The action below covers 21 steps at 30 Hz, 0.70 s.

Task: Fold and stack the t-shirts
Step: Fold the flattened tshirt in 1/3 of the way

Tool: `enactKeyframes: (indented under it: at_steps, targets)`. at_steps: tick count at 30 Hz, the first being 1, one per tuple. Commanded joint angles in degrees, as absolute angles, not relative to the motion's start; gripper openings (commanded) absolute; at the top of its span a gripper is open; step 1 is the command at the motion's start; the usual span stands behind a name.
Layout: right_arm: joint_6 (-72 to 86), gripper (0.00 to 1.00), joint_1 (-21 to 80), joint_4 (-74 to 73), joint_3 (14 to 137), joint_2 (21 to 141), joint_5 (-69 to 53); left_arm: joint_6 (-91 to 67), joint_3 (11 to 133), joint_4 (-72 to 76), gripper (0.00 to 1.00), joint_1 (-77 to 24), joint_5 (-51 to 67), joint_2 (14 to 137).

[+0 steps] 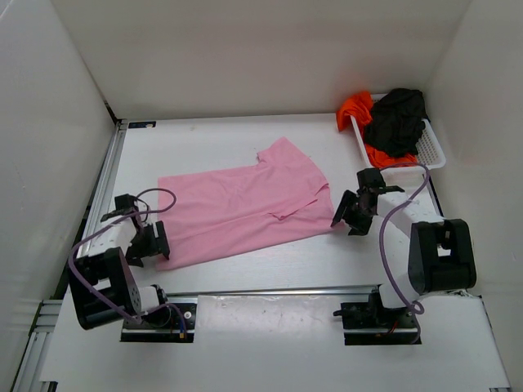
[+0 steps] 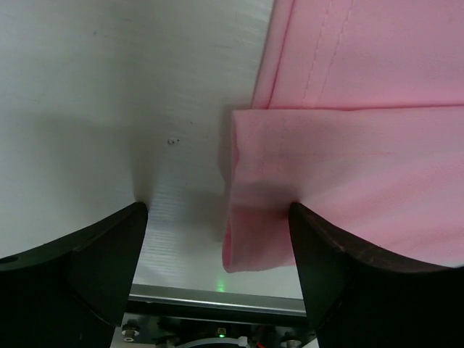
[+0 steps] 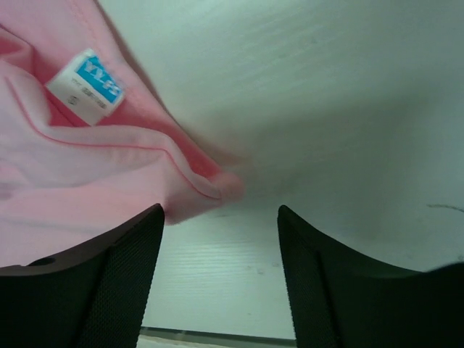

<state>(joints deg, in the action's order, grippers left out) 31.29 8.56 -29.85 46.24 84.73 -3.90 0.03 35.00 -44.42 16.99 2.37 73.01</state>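
Pink shirt (image 1: 245, 208) lies flat on the counter (image 1: 204, 139), black shirt (image 1: 399, 118) and orange shirt (image 1: 355, 106) in the basket (image 1: 433, 153). Only the right wrist cam catches its blue tag (image 3: 85, 87), lettering too blurry. Left claw (image 2: 216, 239) and right claw (image 3: 217, 232) both gape, empty.

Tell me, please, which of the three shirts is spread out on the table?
The pink shirt: it lies spread on the table, while the black shirt and the orange shirt sit bunched in the basket.

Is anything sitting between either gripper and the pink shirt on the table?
Nothing visible. The left gripper and right gripper both stand open right at the edges of the pink shirt, with its cloth between their jaws.
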Motion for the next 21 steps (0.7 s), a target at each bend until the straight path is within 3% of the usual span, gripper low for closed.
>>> enactKeyframes:
  at_steps: [1, 4, 5, 9, 10, 11, 21]
  targets:
    - [32.1, 0.65, 7.9, -24.4, 46.5, 86.0, -8.6, 0.0, 34.9, -44.2, 0.88, 17.2, 5.7, 75.6]
    - [32.1, 0.54, 7.9, -24.4, 46.5, 86.7, -9.8, 0.0, 35.4, -42.9, 0.76, 17.2, 5.7, 77.3]
    - [32.6, 0.46, 7.9, -23.9, 45.8, 86.7, -9.8, 0.0, 36.1, -42.9, 0.64, 17.2, 5.7, 78.0]
    - [33.2, 0.0, 7.3, -24.6, 43.7, 86.7, -11.7, 0.0, 37.2, -42.9, 0.35, 17.2, 5.7, 79.5]
    - [33.8, 0.0, 6.8, -25.1, 43.2, 85.3, -11.7, 0.0, 37.2, -42.9, 0.17, 17.2, 5.7, 80.1]
    - [34.4, 0.0, 6.8, -25.9, 41.7, 84.5, -11.7, 0.0, 37.7, -42.9, 0.1, 17.2, 4.7, 80.1]
    - [44.5, 0.0, 7.4, -46.6, 25.3, 57.3, -6.2, 0.0, 36.6, -49.5, 0.1, 17.2, -4.8, 71.8]
